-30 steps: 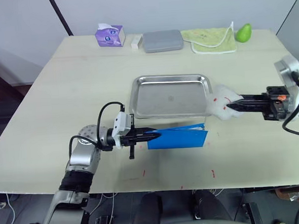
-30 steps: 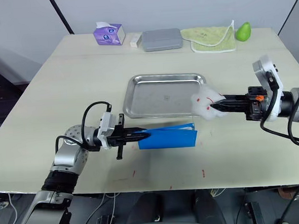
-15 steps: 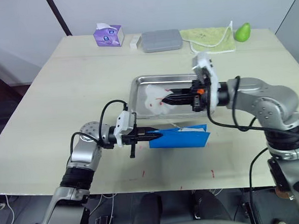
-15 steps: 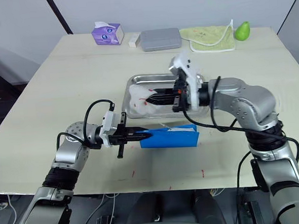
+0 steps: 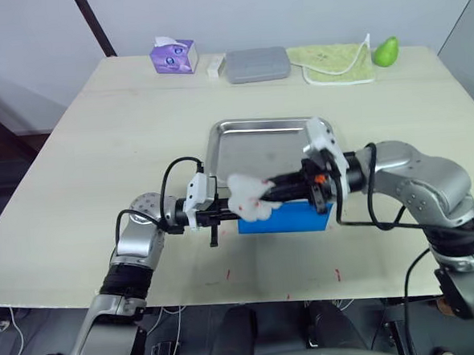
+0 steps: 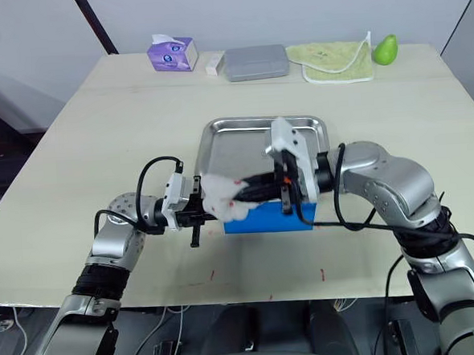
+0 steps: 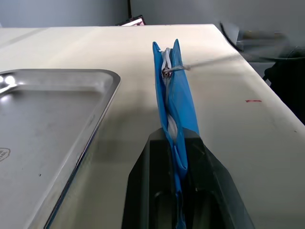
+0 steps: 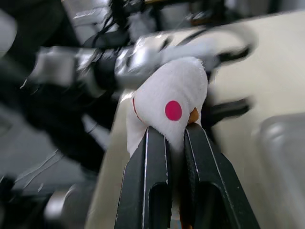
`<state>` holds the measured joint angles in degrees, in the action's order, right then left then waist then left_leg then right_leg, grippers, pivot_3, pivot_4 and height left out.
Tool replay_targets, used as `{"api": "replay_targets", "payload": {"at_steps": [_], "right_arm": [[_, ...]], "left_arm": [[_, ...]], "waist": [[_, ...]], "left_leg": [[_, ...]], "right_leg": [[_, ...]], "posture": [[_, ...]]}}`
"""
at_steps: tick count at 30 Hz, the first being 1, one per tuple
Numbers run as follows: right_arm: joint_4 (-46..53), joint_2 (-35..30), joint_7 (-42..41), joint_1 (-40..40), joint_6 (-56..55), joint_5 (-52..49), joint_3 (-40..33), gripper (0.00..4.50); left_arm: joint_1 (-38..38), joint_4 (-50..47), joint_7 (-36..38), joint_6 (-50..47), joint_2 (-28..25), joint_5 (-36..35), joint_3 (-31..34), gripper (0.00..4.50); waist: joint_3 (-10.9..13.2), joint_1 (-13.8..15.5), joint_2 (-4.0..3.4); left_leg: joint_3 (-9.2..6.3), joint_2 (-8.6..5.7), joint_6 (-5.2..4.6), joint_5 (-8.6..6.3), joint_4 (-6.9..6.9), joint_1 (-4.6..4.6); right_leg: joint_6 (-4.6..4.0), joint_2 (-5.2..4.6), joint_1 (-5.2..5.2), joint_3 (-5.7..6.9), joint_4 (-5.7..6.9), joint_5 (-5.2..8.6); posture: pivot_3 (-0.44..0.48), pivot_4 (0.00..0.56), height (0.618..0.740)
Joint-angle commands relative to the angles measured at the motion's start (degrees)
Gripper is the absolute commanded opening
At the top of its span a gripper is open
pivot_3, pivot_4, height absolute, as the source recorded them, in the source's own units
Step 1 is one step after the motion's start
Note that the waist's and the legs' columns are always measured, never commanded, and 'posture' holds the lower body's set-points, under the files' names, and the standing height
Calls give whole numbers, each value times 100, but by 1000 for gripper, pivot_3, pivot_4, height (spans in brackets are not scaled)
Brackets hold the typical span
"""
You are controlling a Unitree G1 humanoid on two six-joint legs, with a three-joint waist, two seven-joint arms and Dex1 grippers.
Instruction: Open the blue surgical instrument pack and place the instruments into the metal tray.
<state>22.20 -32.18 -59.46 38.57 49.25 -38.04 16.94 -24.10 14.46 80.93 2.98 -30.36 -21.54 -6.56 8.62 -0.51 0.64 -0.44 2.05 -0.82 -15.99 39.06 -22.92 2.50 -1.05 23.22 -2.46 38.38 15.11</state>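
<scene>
Left wrist view: left gripper [image 7: 177,176] pinches the blue surgical instrument pack [image 7: 174,102] upright, likely steadying it. Right gripper [image 5: 264,198], clamped on a white plush toy, sits at the pack's nine o'clock end; the metal tray [image 5: 218,138] lies at twelve o'clock.

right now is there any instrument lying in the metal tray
No, the metal tray has a bare shiny floor, with no tools lying in it.

I see the flat blue fabric instrument pack [image 7: 175,102] standing on edge on the beige table, just in front of the tray's near rim, a zipper pull with a cord at its open top. The shiny shallow stainless steel tray [image 5: 255,148] lies flat.
</scene>
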Motion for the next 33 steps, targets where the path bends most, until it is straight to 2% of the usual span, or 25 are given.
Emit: {"api": "replay_targets", "payload": {"at_steps": [1, 6, 10, 11, 12, 16, 19, 22, 25, 28, 31, 33], "right_arm": [[149, -136, -329, 35, -509, 529, 548, 167], [-361, -89, -374, 144, -970, 1473, 1297, 167], [-401, -40, -623, 162, -1109, 1578, 1391, 1586], [-385, -49, -671, 162, -1175, 1619, 1390, 2322], [-286, -93, -739, 159, -1150, 1546, 1306, 2496], [99, -254, -930, 128, -964, 1121, 842, 4446], [361, -423, -821, 8, -1077, 1141, 552, 4446], [796, -513, -492, -345, -890, 749, -167, 4446], [1127, -592, 45, -1068, -496, 43, -1385, 4446], [1278, -988, 114, -1988, -403, -228, -2351, 4446], [1380, -1225, 165, -2653, -710, -144, -2842, 4446], [1343, -1114, 399, -3078, -911, -172, -3364, 4446]], "left_arm": [[15, 108, 25, -28, 36, 135, -123, 0], [13, 107, 78, -20, 17, 142, -125, 0], [19, 80, 97, -17, 5, 152, -138, 0], [20, 70, 104, -16, 1, 152, -141, 0], [24, 61, 115, 3, -5, 155, -144, 0], [41, 43, 140, 47, -28, 148, -135, 0], [38, 58, 178, 125, -52, 169, -135, 0], [26, 66, 202, 168, -55, 138, -103, 0], [23, 87, 271, 248, -69, 116, -85, 0], [7, 159, 305, 319, -77, 90, -41, 0], [4, 203, 334, 367, -84, 82, -24, 0], [8, 248, 365, 407, -95, 74, -6, 0]], "waist": [[0, -1, 0], [0, 3, 0], [0, 0, 0], [0, 1, 0], [0, 3, 0], [0, 5, 0], [0, 7, 0], [0, 26, 0], [0, 42, 2], [0, 50, 2], [0, 37, 1], [0, 5, 1]], "left_leg": [[0, -1, 0, 0, 0, 0], [2, -2, 0, 0, 0, 0], [1, -2, 0, 0, 0, 0], [1, -1, 0, 0, 0, 0], [0, -1, 0, 0, 0, 0], [-1, 0, 0, 0, 1, -1], [-2, 0, 0, 0, 1, -1], [-3, 0, 0, 0, 0, -2], [-7, 0, 0, 0, 1, -4], [-3, 0, 0, 0, 1, 0], [-1, 0, 0, 0, -1, 2], [1, 2, 0, 0, -2, 7]], "right_leg": [[0, 1, 0, 0, 0, 0], [0, 1, 0, 0, -2, 0], [0, 0, 0, 0, -2, 0], [0, 0, 0, 0, -2, 0], [0, 0, 0, 1, -2, 1], [0, 0, 0, 1, -2, 0], [0, 0, 0, 1, -2, 0], [0, -1, 0, 2, -4, 0], [0, -1, -4, 6, -8, 0], [0, -1, -8, 3, -8, 0], [0, 2, -10, 4, -11, 1], [0, 7, -10, -3, -9, 0]], "posture": [[0, 150, 740], [0, 150, 740], [0, 150, 740], [0, 150, 740], [0, 150, 740], [0, 150, 740], [0, 150, 740], [0, 150, 740], [0, 150, 740], [0, 150, 740], [0, 150, 740], [0, 150, 740]]}}
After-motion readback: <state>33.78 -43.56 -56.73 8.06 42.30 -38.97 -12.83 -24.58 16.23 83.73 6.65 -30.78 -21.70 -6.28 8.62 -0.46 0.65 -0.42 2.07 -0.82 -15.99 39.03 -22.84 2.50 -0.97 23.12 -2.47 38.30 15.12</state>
